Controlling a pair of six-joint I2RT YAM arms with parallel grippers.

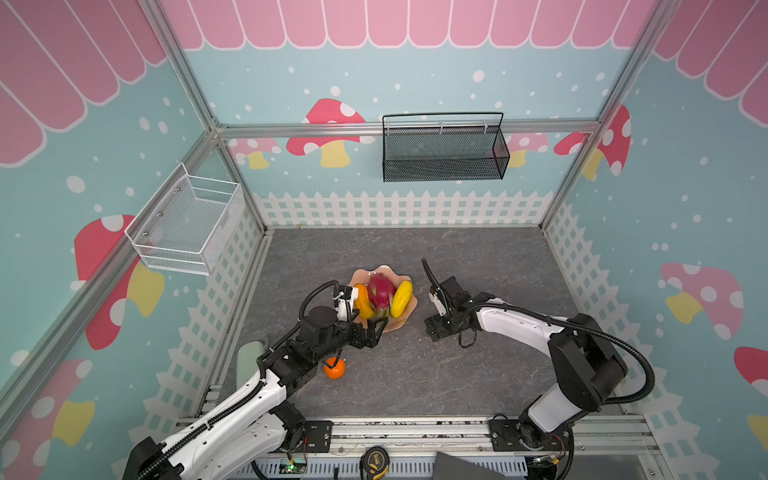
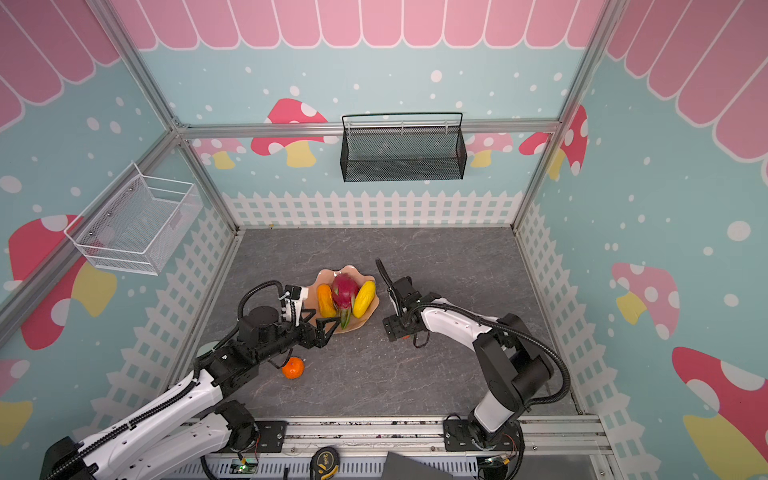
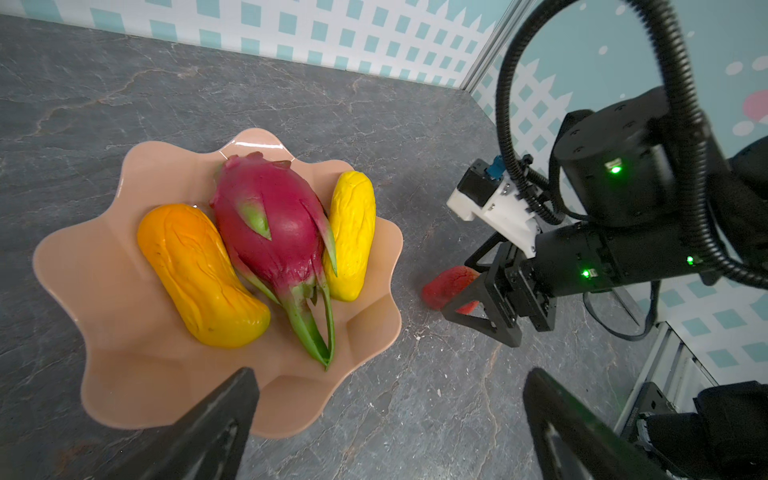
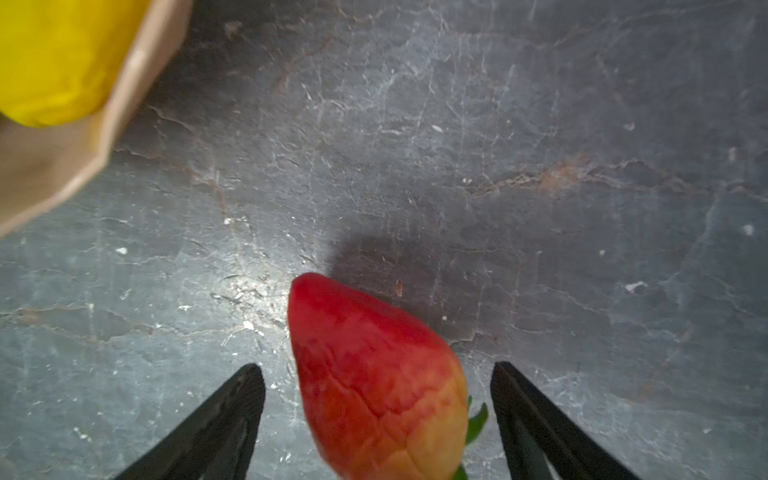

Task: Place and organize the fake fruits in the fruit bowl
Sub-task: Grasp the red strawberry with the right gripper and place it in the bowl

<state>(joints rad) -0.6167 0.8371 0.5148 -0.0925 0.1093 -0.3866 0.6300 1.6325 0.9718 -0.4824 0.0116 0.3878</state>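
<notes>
No legible text anywhere; marking on the yellow-black tape measure (image 1: 375,462) too blurred.

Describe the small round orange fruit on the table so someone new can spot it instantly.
On the grey stone-look tabletop, find the glossy peach-pink scalloped bowl holding three long fruits. Nearer the robot's base from it, beside the left arm, lies the small round orange. It is the only ball-shaped fruit, and it sits on bare table outside the bowl.
</notes>
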